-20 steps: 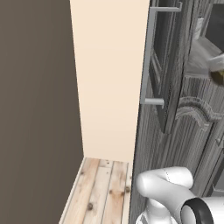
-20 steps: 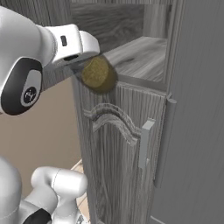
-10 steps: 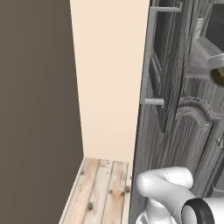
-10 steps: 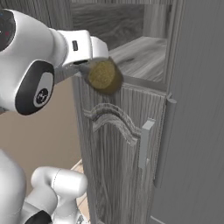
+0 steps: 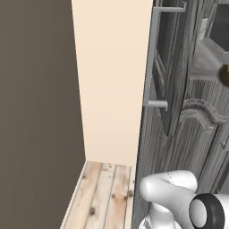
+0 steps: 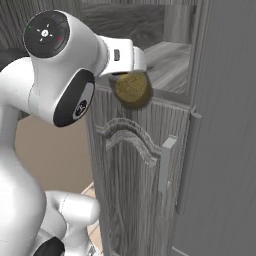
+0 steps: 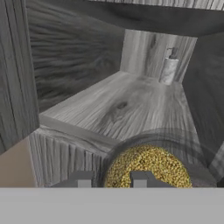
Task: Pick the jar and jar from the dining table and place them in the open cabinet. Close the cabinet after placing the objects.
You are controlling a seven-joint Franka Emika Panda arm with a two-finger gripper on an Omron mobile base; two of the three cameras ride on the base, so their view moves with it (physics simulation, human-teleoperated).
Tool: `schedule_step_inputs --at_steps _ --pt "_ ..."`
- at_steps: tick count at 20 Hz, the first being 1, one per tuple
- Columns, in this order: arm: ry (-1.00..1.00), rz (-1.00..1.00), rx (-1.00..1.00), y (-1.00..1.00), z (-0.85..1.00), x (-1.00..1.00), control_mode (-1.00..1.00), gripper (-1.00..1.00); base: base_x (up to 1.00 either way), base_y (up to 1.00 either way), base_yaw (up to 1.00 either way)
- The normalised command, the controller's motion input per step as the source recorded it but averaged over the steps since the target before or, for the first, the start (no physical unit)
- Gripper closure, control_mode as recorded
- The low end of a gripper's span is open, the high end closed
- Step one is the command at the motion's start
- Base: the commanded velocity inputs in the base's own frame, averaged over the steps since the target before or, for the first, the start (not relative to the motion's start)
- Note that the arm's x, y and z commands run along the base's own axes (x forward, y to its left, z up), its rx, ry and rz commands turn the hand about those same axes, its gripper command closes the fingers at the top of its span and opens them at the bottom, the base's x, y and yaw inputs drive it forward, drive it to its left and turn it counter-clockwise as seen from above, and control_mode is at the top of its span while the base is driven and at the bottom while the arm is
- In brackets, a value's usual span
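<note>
A clear jar with olive-yellow filling [image 6: 133, 91] hangs at the front lip of the cabinet's open shelf [image 6: 169, 56], with my gripper [image 6: 127, 79] shut on it. In the hand view the jar [image 7: 151, 168] sits between my fingertips [image 7: 140, 179], just short of the grey wood shelf [image 7: 118, 105]. At the right edge of the left base view the jar [image 5: 224, 74] shows beside the dark grey cabinet [image 5: 197, 134]. A small pale cylinder [image 7: 169, 70] stands upright in the shelf's far right corner; I cannot tell its filling. The dining table is out of view.
The cabinet's open upper door [image 5: 166, 71] juts out with its long silver bar handle [image 5: 152, 53]. Below the shelf is a shut arched-panel door [image 6: 132, 190] with a short handle [image 6: 167, 160]. A beige wall [image 5: 112, 80] and plank floor [image 5: 103, 192] lie to the left.
My arm has carried the jar a little further toward the cabinet's opening. The grip has stayed shut, and the cabinet door has not moved.
</note>
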Motion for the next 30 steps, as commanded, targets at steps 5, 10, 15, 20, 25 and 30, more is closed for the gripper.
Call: schedule_step_inputs --at_steps 5,10,15,20,25,30 --pt "0.02 -0.02 0.02 0.0 0.0 0.46 -1.0 1.0 0.0 0.0 0.0" --pt "0.0 -0.03 0.0 0.0 0.0 0.47 -1.0 1.0 0.0 0.0 0.0" --pt "0.0 -0.03 0.0 -0.03 0.0 0.43 -1.0 1.0 0.0 0.0 0.0" --pt "0.0 -0.02 0.0 -0.09 0.0 0.43 -1.0 1.0 0.0 0.0 0.0" --pt "0.0 -0.01 0.0 -0.11 0.0 0.45 -1.0 1.0 0.0 0.0 0.0" --pt "0.0 0.0 0.0 -0.12 0.0 0.47 -1.0 1.0 0.0 0.0 0.0"
